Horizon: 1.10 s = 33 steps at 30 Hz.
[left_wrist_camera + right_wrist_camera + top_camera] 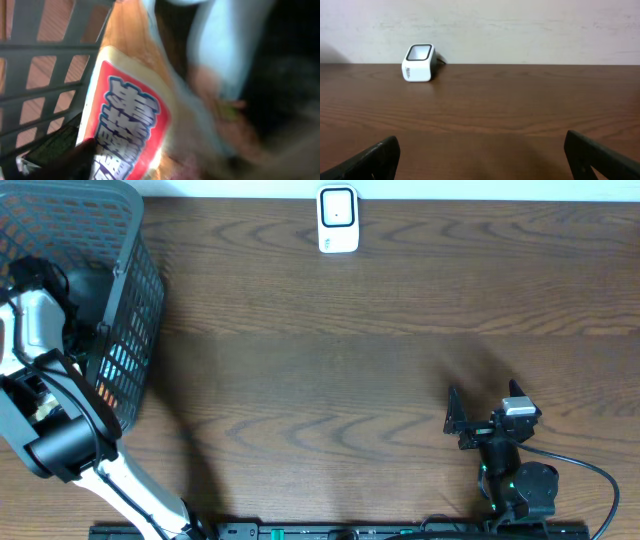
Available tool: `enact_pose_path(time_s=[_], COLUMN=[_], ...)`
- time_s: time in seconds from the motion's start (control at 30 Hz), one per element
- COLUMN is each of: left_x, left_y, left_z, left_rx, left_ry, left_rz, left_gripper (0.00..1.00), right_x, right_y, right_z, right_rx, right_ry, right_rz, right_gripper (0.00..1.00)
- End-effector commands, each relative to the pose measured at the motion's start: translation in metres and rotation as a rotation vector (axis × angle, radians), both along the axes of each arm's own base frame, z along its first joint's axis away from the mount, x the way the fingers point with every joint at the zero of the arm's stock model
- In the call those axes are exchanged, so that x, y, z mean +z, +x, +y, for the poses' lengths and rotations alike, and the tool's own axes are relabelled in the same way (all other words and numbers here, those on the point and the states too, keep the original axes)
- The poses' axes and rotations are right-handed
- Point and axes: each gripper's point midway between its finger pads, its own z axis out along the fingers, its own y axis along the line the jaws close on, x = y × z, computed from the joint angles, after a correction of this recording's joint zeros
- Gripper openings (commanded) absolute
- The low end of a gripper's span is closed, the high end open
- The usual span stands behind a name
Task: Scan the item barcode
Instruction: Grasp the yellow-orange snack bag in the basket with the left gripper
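Observation:
The item, a packet [130, 125] with a red label and blue characters, fills the blurred left wrist view and lies against the grey basket's mesh wall [45, 70]. My left gripper [165, 167] is down inside the basket, close over the packet. Only its dark left finger [75, 160] shows, far out to the side with the jaws wide, and I see no grip. In the overhead view the left arm [40, 320] reaches into the basket [135, 290]. The white scanner [338, 220] [419, 62] stands at the table's far edge. My right gripper [485, 415] [482, 160] rests open and empty at the near right.
More packets crowd the basket, one pale blue [220, 45] and one dark [50, 145]. Colours of the contents show through the mesh [118, 370]. A black cable [590, 470] loops from the right arm's base. The wooden table [330, 360] spans the basket and the right arm.

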Motion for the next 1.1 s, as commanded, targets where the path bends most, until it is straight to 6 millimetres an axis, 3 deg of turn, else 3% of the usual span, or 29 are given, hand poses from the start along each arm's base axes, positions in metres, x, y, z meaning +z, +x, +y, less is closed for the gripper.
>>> enact_pose_path(time_s=[0.0, 0.07, 0.2, 0.27, 0.37, 0.47, 0.57, 0.7, 0.87, 1.07], left_x=[-0.002, -0.002, -0.002, -0.002, -0.002, 0.003, 0.023, 0.074, 0.166, 0.3], left_y=[-0.01, -0.013, -0.019, -0.021, -0.021, -0.018, -0.008, 0.016, 0.049, 0.056], left_z=[0.009, 0.014, 0.02, 0.021, 0.02, 0.017, 0.012, -0.004, -0.042, -0.096], left_rx=[0.044, 0.058, 0.078, 0.082, 0.081, 0.071, 0.066, 0.059, -0.048, -0.113], left_ry=[0.004, 0.006, 0.001, 0.0, -0.002, 0.002, 0.026, 0.047, 0.026, -0.023], left_rz=[-0.006, -0.009, -0.01, -0.008, -0.005, -0.012, -0.062, -0.237, -0.578, -1.062], left_gripper=[0.98, 0.97, 0.67, 0.5, 0.08, 0.08, 0.07, 0.07, 0.07, 0.07], right_x=[-0.002, -0.002, -0.002, -0.002, -0.002, -0.002, -0.002, -0.002, -0.002, -0.002], right_y=[0.0, 0.0, 0.0, 0.0, 0.0, 0.0, 0.0, 0.0, 0.0, 0.0], right_z=[-0.003, -0.003, -0.003, -0.003, -0.003, -0.003, -0.003, -0.003, -0.003, -0.003], right_rx=[-0.017, -0.017, -0.017, -0.017, -0.017, -0.017, -0.017, -0.017, -0.017, -0.017], right_ry=[0.006, 0.006, 0.006, 0.006, 0.006, 0.006, 0.006, 0.006, 0.006, 0.006], right_rz=[0.006, 0.006, 0.006, 0.006, 0.006, 0.006, 0.006, 0.006, 0.006, 0.006], right_gripper=[0.99, 0.99, 0.99, 0.99, 0.99, 0.99, 0.99, 0.99, 0.99, 0.99])
